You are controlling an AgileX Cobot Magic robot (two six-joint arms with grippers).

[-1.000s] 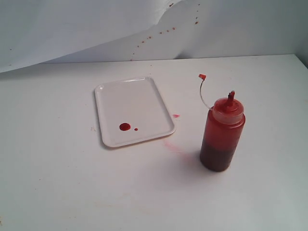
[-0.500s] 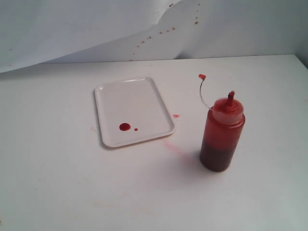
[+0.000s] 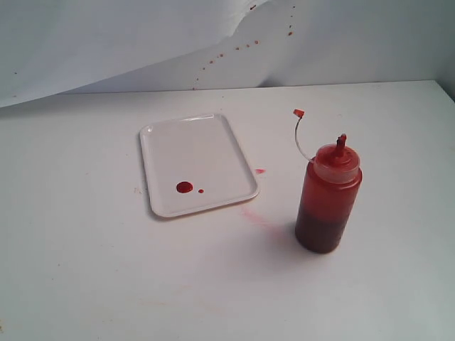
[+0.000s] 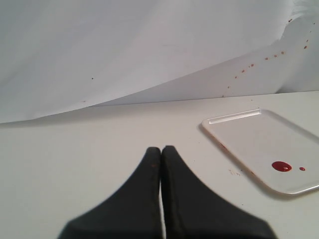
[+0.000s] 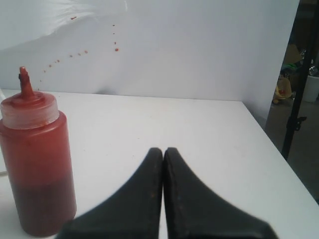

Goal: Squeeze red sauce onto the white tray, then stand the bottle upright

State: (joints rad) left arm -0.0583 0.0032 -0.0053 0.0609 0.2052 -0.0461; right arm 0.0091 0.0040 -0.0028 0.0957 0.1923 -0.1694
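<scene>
Up front in the exterior view, bare white table [image 3: 106, 284]. Further in, on the right, the bottle [image 3: 328, 199]: upright on its base, gripped by nothing, dark red low down and lighter red above, with the nozzle [image 3: 342, 140] pointing up. Above and left of its shoulder, a small red tethered cap [image 3: 299, 112] hanging free in the air. Between bottle and tray, a faint pink smear [image 3: 252, 215] on the table. Left of that, the white tray [image 3: 195, 138], flat on the table, near the bottle but not touching it. On the tray's near end, red sauce [image 3: 185, 187] as one round glossy blob, with a smaller dot [image 3: 201, 190] just beside it on the bottle's side. At the back, a white sheet [image 3: 142, 35] marked with a line of red specks [image 3: 234, 48].

In the left wrist view, the left gripper [image 4: 161, 149] pinched fully closed, tips pressed flat together and empty, over bare table; beyond it, the tray with both blobs. In the right wrist view, the right gripper [image 5: 163, 151] closed the same way and empty, with the bottle standing close by, untouched.
</scene>
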